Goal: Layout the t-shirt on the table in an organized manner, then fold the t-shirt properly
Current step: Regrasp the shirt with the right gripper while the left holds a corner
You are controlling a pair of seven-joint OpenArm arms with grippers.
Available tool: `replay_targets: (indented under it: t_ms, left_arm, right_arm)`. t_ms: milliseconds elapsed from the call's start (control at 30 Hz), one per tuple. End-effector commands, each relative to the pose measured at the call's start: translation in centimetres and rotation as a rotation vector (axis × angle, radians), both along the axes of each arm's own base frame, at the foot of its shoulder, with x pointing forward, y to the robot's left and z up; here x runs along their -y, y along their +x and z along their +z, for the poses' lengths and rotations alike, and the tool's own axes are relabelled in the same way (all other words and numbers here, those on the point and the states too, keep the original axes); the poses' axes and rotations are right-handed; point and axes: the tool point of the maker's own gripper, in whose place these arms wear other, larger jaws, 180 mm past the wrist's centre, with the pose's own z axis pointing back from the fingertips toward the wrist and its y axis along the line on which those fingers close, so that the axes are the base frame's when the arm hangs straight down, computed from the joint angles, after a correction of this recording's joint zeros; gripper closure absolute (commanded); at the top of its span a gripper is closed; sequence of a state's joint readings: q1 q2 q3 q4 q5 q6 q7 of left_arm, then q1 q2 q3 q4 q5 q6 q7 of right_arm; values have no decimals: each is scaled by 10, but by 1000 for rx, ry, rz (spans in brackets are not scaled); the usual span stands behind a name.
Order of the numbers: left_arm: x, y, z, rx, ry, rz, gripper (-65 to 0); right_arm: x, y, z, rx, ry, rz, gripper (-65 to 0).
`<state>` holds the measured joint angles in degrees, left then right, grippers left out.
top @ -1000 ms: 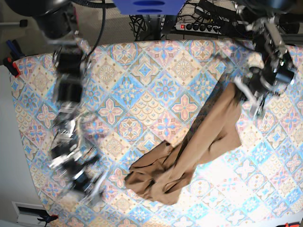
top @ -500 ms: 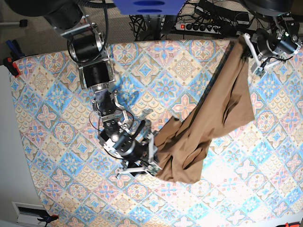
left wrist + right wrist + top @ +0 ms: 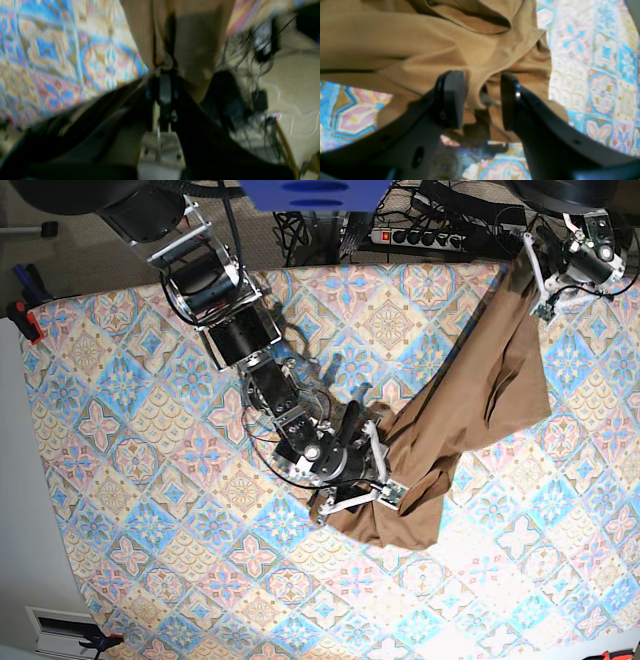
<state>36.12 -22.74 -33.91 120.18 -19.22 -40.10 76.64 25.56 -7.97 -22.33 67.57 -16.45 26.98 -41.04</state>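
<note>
Your left hand (image 3: 548, 272) pinches the t-shirt (image 3: 480, 405) at the desk's (image 3: 150, 480) far right; its length runs down-left to your right hand (image 3: 352, 485), parted around bunched cloth.

- t-shirt (image 3: 480, 405): tan-brown, wrinkled, stretched diagonally from the far right table edge down to a bunched heap mid-table.
- table (image 3: 130, 470): flat, pastel tile pattern.

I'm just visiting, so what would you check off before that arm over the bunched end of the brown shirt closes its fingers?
1. Left gripper shut on the t-shirt corner: ok.
2. Right gripper open: ok.
3. Cloth fold between the right gripper's pads: ok.
4. T-shirt laid flat on the table: not ok, bunched and partly lifted.
5. Which part of the garment the right gripper straddles: cannot tell.
</note>
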Motion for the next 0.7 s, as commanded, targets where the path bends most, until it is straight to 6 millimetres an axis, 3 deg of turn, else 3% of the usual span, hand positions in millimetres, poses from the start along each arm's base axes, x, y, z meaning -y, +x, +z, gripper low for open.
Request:
replay_targets:
  t_ms: [0,300,667]
  left_arm:
    - [-10,-4,5,-15,55,-3,0]
    - [-44,-19,13,-84,251,13,0]
    - [-37,-13,6,-40,256,-2,0]
  right_arm:
    - [-12,11,25,51,53,10,-233]
    - [-19,5,24,21,95,18,-233]
    - [-40,-56,-24,-82,55,105,-232]
